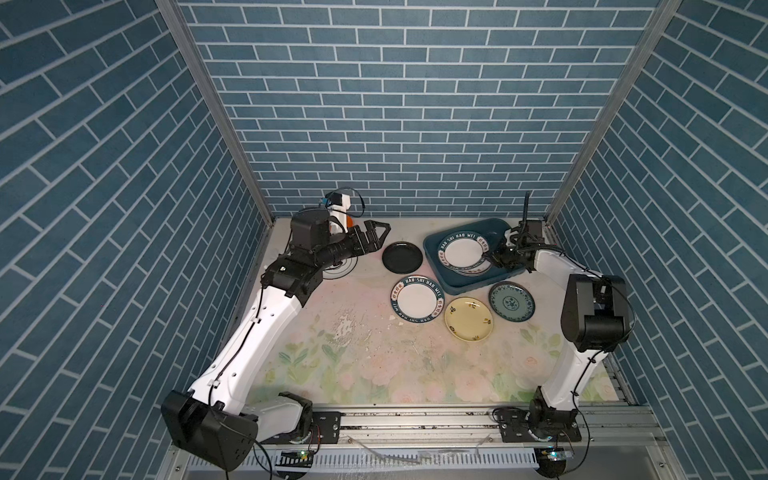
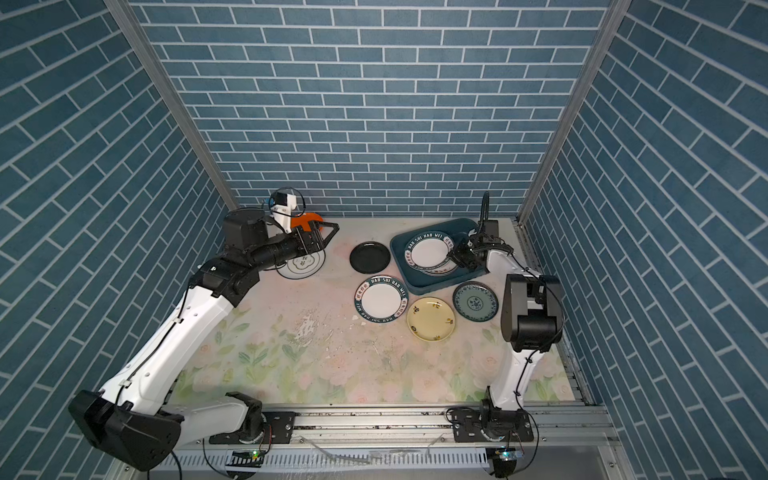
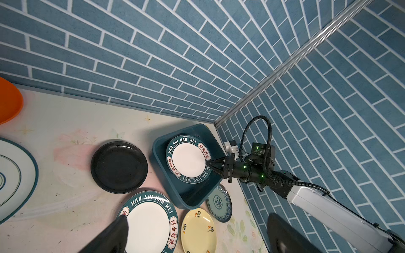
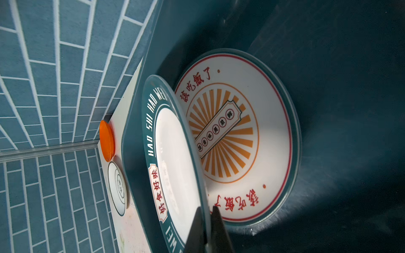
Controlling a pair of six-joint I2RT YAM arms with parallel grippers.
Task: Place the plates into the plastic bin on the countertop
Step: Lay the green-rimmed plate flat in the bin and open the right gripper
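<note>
The right jaws are clamped on the rim of a lettered plate [image 4: 173, 153], with the two black fingertips [image 4: 195, 232] pinching its edge from either side. The plate hangs inside the plastic bin [image 1: 469, 227], face up and tilted. Its gripped edge is raised at the jaws, and the opposite edge slopes down and away from them. Whether that low edge touches anything cannot be told. Directly beneath it a sunburst plate [image 4: 230, 140] lies flat on the bin's floor. In both top views that plate is almost wholly covered, with only a thin crescent showing. In the right wrist view the held plate is cut off at the frame edge beside the jaws.

The bin sits on the desk [image 1: 365, 340], skewed to its edges, and which of its sides is longer is hard to judge.

The left jaws stand wide open and empty, raised over the desk well apart from the bin, with their tips pointing toward it. Behind them, the left arm [image 1: 266, 328] half hides a quatrefoil plate [image 2: 301, 264], and an orange plate [image 2: 307, 219] shows only partly past the wrist. In the left wrist view these jaws are only dark blurs.

Between the two pairs of jaws lies a black plate [image 1: 402, 257]. Nearer the camera than the right jaws, outside the bin, a second lettered plate [image 1: 417, 302], a pale yellow plate [image 1: 468, 319] and a patterned teal plate [image 1: 511, 306] lie flat. The teal one is just beside the bin's wall.
</note>
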